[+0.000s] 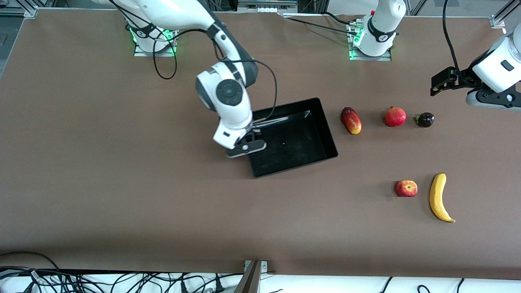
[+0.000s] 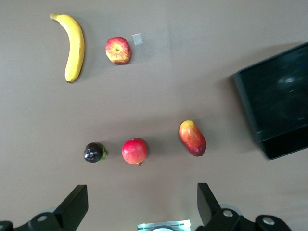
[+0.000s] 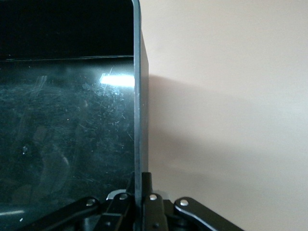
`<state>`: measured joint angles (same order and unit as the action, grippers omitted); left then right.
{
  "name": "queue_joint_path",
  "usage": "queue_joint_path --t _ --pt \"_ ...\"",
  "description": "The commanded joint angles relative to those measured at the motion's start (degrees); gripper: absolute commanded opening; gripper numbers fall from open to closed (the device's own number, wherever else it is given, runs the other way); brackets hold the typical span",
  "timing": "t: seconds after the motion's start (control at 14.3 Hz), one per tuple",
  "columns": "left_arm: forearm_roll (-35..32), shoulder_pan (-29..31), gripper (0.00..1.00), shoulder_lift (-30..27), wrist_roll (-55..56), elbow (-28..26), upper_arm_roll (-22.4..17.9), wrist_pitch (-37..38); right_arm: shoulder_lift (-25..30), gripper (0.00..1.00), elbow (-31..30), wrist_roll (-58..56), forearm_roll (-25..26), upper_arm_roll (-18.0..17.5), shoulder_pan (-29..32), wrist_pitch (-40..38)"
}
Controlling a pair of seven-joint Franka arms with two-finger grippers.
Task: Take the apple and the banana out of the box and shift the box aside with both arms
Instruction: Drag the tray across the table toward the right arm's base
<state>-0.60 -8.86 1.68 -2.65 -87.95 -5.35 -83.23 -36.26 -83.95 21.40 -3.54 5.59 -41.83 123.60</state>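
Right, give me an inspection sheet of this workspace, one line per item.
Surface: brown table cover, flat.
Job's things: black tray, nothing in it; apple beside banana, both on the cover, nearer the front camera than the other fruits.
Clutter: mango-like fruit, pomegranate and small dark purple fruit in a row, toward the left arm's end.
Grippers: right gripper has its jaws shut on the tray's wall; left gripper is up over the fruit row, jaws open, holding nothing.
Cables: black cables loop from the right arm; more along the table's near edge.
Surroundings: metal frame at the edges.
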Motion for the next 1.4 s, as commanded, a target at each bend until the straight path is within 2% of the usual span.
queue_joint_path --t 0.0,0.28,0.49,0.7,0.98,1.12,1.33 --pt "-1.69 -0.01 1.00 0.34 -0.25 1.82 0.08 1.49 3.64 0.00 -0.96 -2.23 -2.34 -0.75 3.14 -4.14" --pt "-1.16 0.07 1.00 0.52 -0.17 1.99 0.34 1.49 7.86 0.00 -1.30 -11.79 -8.22 -0.75 15.95 -11.70" --pt "-0.98 0.43 1.00 0.78 -0.25 3.31 0.52 1.49 11.37 0.00 -7.00 -22.33 -8.33 0.56 23.71 -13.04" --pt "-0.90 0.42 1.00 0.78 -0.25 3.40 0.52 1.57 12.09 0.00 -12.80 -30.78 -8.32 7.92 24.95 -10.24" --pt "-1.07 0.51 1.00 0.87 -0.25 3.58 0.52 1.75 12.88 0.00 -25.70 -38.87 -8.41 14.96 24.96 4.06" --pt "-0.90 0.60 1.00 0.87 -0.34 3.58 0.52 1.75 13.32 0.00 -30.12 -40.38 -9.46 16.56 25.22 8.48" --pt "-0.81 0.69 1.00 1.40 -0.34 3.58 0.52 1.66 13.84 0.00 -33.46 -40.21 -10.69 17.44 26.01 8.76"
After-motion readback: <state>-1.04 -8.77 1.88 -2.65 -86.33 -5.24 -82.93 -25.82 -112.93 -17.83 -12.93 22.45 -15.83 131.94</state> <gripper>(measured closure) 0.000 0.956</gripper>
